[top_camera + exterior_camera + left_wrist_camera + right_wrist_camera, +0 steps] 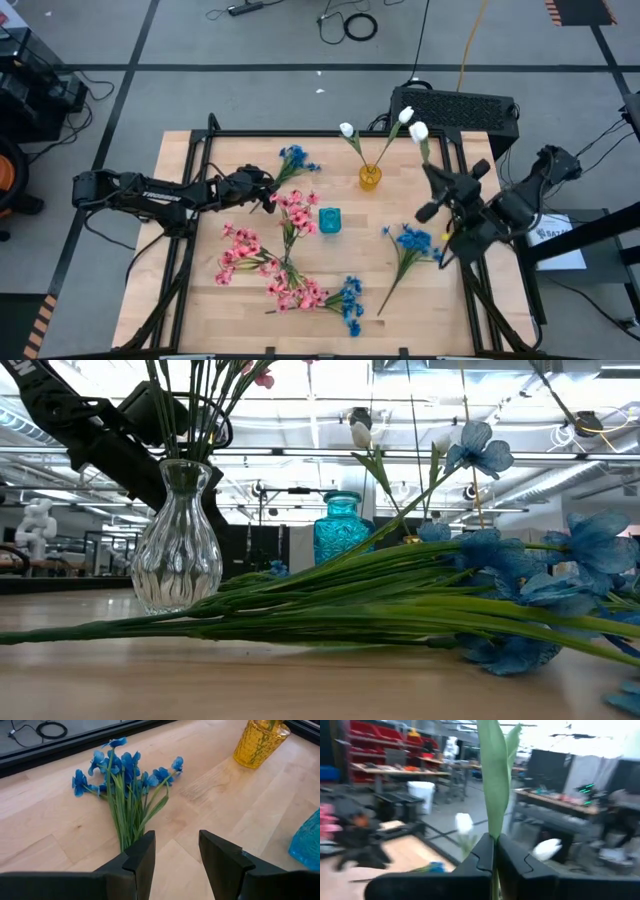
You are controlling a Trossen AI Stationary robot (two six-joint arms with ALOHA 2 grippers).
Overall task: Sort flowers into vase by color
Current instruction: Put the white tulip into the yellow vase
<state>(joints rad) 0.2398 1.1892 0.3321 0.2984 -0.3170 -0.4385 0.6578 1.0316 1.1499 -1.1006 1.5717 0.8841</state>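
My right gripper (432, 178) is at the table's far right, shut on a white flower (418, 130) with a thin green stem. Two more white flowers (347, 130) stand in the yellow vase (370, 177). My left gripper (175, 855) is open and low over the table, with nothing between its fingers. The stem ends of a blue flower (125, 775) lie on the wood beside one finger. Pink flowers (295, 208) stand in a clear glass vase (180, 540). More pink flowers (245, 255) and blue flowers (410, 243) lie flat on the table. The teal vase (330, 221) holds none. My right gripper pinches the white flower's long green leaf and stem (492, 832) between its two fingers. The fingers lie across the stem. The flower is lifted clear of the table, and its bud (418, 130) points toward the table's far edge.
A pink and blue bunch (320, 295) lies near the front edge, and its blue sprig (480, 600) stretches across the low view. A black metal frame (210, 135) rims the table. A dark box (455, 108) sits behind the far edge.
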